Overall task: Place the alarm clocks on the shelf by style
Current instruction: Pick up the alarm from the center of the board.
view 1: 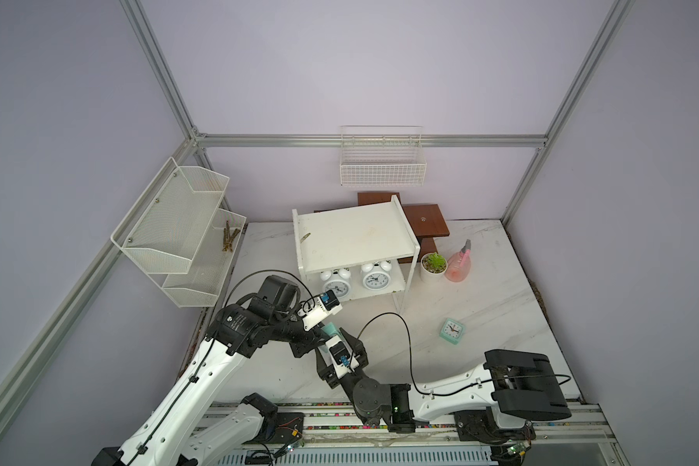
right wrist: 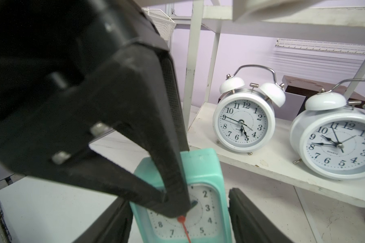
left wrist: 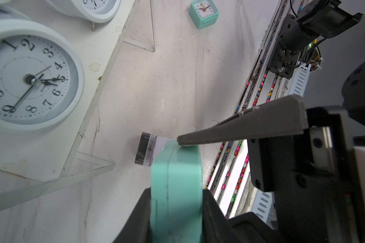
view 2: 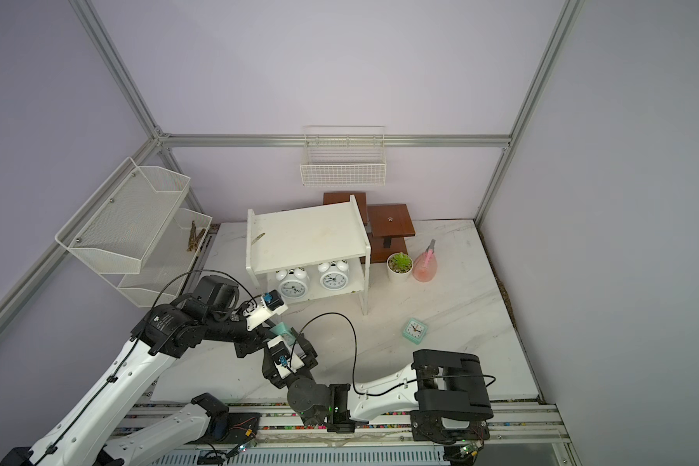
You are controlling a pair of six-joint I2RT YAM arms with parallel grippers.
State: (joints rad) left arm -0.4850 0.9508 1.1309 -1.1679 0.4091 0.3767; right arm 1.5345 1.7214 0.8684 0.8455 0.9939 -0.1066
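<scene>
In both top views the white shelf (view 1: 356, 238) stands at the back of the table (view 1: 501, 290), with two round bell clocks (view 1: 335, 284) (view 1: 376, 278) side by side on its lower board. A loose mint clock (view 1: 452, 331) lies on the table well apart, off the shelf's front right corner. The left gripper (view 1: 327, 333) and right gripper (view 1: 333, 341) are close together in front of the shelf, both at a held mint clock (view 1: 331, 327). Left wrist view: the left gripper is clamped on that clock's front and back, one right finger (left wrist: 240, 128) touches its edge, and a dark-framed clock (left wrist: 145, 150) sits on the table beyond. Right wrist view: the right jaws stand half apart on either side of the clock; whether they press it cannot be told.
</scene>
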